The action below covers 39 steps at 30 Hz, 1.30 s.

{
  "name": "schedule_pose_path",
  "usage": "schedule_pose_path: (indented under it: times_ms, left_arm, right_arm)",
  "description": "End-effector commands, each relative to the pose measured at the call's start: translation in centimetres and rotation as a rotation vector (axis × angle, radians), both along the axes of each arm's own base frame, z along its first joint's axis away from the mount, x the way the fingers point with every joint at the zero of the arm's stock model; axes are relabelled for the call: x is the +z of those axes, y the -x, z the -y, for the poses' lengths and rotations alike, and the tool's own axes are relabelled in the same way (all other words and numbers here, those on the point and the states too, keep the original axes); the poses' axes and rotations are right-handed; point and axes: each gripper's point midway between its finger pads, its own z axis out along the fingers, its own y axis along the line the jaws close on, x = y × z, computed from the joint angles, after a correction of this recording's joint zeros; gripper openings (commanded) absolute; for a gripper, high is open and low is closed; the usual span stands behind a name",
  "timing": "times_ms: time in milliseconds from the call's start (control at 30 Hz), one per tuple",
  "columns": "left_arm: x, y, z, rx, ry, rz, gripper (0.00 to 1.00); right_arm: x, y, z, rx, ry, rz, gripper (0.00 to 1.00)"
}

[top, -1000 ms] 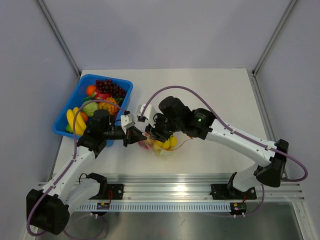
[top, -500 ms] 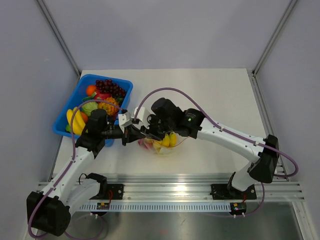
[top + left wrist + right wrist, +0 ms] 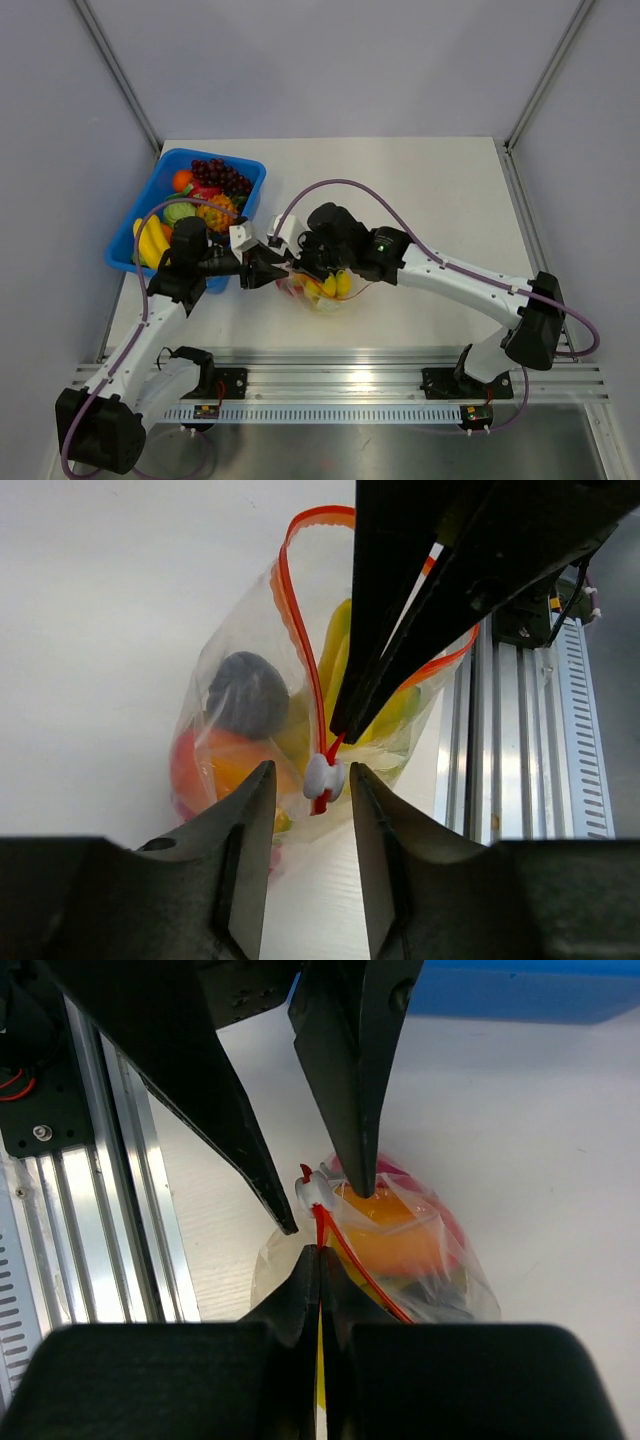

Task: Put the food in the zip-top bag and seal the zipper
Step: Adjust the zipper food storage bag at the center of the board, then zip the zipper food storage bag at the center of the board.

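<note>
The clear zip-top bag (image 3: 322, 290) lies on the table between both arms, holding yellow food (image 3: 332, 285), an orange piece (image 3: 400, 1228) and a red one. Its red-orange zipper (image 3: 300, 620) loops open above the food, and a white slider (image 3: 324, 777) sits on its end. My right gripper (image 3: 320, 1252) is shut on the zipper strip just behind the slider. The left gripper (image 3: 312, 775) is open, its fingers on either side of the slider with a small gap on each side. In the top view the two grippers meet at the bag's left end.
A blue tray (image 3: 230, 158) at the back left holds grapes (image 3: 220, 176), bananas (image 3: 150, 240) and other toy fruit. The aluminium rail (image 3: 340, 365) runs along the near table edge, close to the bag. Purple cables arc over both arms.
The right gripper has shut on the zipper strip beside the slider. The left gripper, shut earlier, has opened. Both arms shifted slightly left.
</note>
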Motion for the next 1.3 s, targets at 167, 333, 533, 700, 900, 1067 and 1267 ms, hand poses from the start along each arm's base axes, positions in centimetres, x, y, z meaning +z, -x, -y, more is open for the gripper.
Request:
schedule_pose_path:
  times_ms: [167, 333, 533, 700, 900, 1067, 1267]
  left_arm:
    - [2.2, 0.4, 0.2, -0.051, 0.057, 0.113, 0.41]
    - [1.9, 0.4, 0.4, -0.075, 0.058, 0.067, 0.42]
    - [2.0, 0.2, 0.4, -0.072, 0.067, 0.069, 0.38]
    - [2.0, 0.2, 0.5, -0.08, 0.073, 0.053, 0.16]
    - [1.9, 0.3, 0.6, -0.085, 0.074, 0.045, 0.0]
    - [1.7, -0.3, 0.4, -0.038, 0.066, 0.033, 0.42]
    - [1.3, -0.2, 0.5, -0.052, 0.076, 0.039, 0.38]
  right_arm:
    - [3.7, -0.3, 1.1, -0.061, -0.174, 0.036, 0.0]
    - [4.1, -0.3, 1.1, -0.068, -0.196, 0.028, 0.0]
    - [4.3, 0.0, 0.9, -0.058, -0.214, 0.017, 0.0]
    - [4.4, 0.1, 0.9, -0.055, -0.215, 0.014, 0.0]
    - [4.8, 0.0, 1.1, -0.06, -0.219, 0.02, 0.0]
    - [5.1, -0.2, 1.3, -0.069, -0.229, 0.019, 0.0]
    - [5.3, -0.3, 1.3, -0.07, -0.242, 0.012, 0.0]
